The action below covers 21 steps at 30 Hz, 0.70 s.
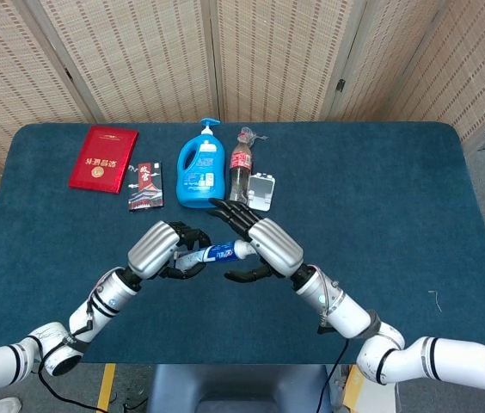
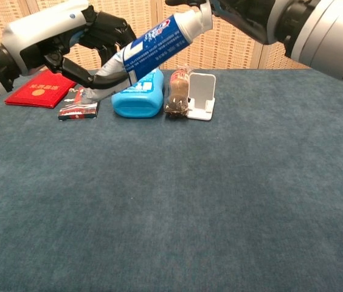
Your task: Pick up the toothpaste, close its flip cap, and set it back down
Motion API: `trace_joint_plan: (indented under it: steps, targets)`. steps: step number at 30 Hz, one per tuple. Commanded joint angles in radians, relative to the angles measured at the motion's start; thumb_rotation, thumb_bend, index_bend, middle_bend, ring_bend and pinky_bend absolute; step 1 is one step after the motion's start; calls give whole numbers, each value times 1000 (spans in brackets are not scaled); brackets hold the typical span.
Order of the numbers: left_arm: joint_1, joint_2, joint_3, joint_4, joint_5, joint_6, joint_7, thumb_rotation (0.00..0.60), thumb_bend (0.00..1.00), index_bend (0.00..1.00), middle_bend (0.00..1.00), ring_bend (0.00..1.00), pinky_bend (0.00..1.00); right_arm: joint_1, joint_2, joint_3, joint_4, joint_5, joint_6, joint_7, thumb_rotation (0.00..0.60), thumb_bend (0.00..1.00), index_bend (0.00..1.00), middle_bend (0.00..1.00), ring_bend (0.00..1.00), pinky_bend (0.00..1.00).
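The toothpaste (image 1: 211,253) is a blue and white tube with a white cap end (image 1: 242,249), held in the air above the blue table. My left hand (image 1: 161,249) grips its tail end, and the tube tilts up to the right in the chest view, toothpaste (image 2: 155,44). My right hand (image 1: 262,243) is at the cap end with its fingers (image 1: 230,215) spread above the cap and the thumb below. It touches or nearly touches the cap; which one is unclear. In the chest view the left hand (image 2: 68,33) and right hand (image 2: 253,13) sit at the top edge.
Along the far side of the table (image 1: 380,189) lie a red booklet (image 1: 103,158), a small dark box (image 1: 145,186), a blue pump bottle (image 1: 201,168), a cola bottle (image 1: 240,172) and a white stand (image 1: 262,191), just beyond the hands.
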Motion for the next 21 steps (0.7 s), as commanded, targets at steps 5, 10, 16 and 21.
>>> trace_joint_plan:
  steps: [5, 10, 16, 21]
  targets:
    - [-6, -2, -9, -6, -11, -9, 3, 600, 621, 741, 840, 773, 564, 14, -12, 4, 6, 14, -10, -8, 73, 0, 0, 0, 0, 0]
    - [-6, 1, -11, -19, -30, -26, -27, 600, 621, 741, 840, 774, 565, 18, -20, 3, 11, 12, -3, -11, 72, 0, 0, 0, 0, 0]
    - [-2, 3, -11, -9, -38, -28, -52, 600, 622, 742, 841, 773, 566, 10, -17, -4, 15, 9, 13, -7, 70, 0, 0, 0, 0, 0]
    - [-2, 11, -13, -22, -44, -36, -83, 600, 622, 744, 843, 775, 568, 16, -26, -5, 24, 10, 11, -17, 68, 0, 0, 0, 0, 0]
